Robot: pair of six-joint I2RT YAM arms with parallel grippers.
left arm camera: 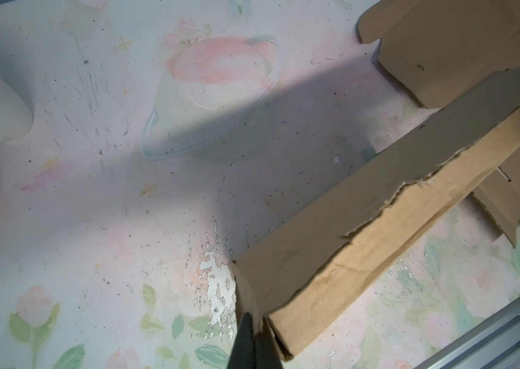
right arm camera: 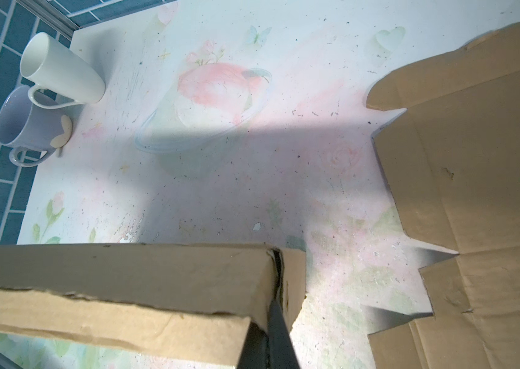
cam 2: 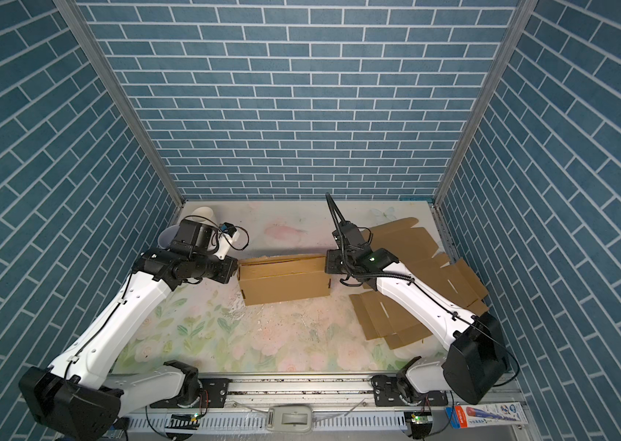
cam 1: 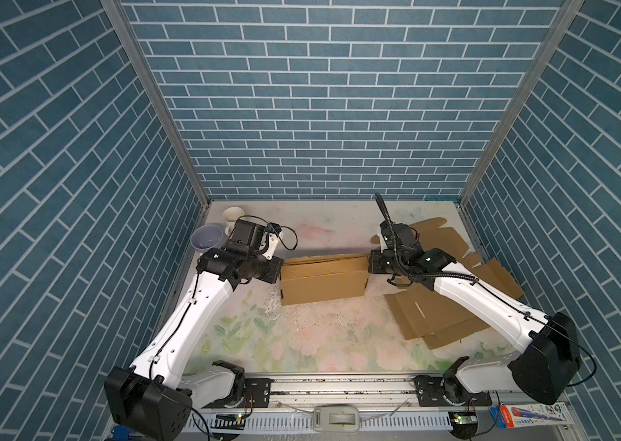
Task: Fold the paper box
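Observation:
The paper box [cam 1: 322,282] [cam 2: 284,280] is a long brown cardboard box, partly folded up, lying across the middle of the flowered table. My left gripper [cam 1: 277,272] [cam 2: 234,270] is at its left end. In the left wrist view, that gripper [left arm camera: 254,335] is shut, pinching the thin end wall of the box [left arm camera: 348,230]. My right gripper [cam 1: 371,263] [cam 2: 327,263] is at the box's right end. In the right wrist view it [right arm camera: 266,335] is shut on the end wall of the box [right arm camera: 124,278], one finger slipped into the corner gap.
Flat cardboard sheets [cam 1: 450,317] [cam 2: 396,317] lie at the right under my right arm, and another sheet [cam 1: 442,236] [right arm camera: 476,159] lies behind them. A white mug [cam 1: 232,218] [right arm camera: 60,73] and a lavender mug [cam 1: 206,236] [right arm camera: 28,127] stand at the back left corner.

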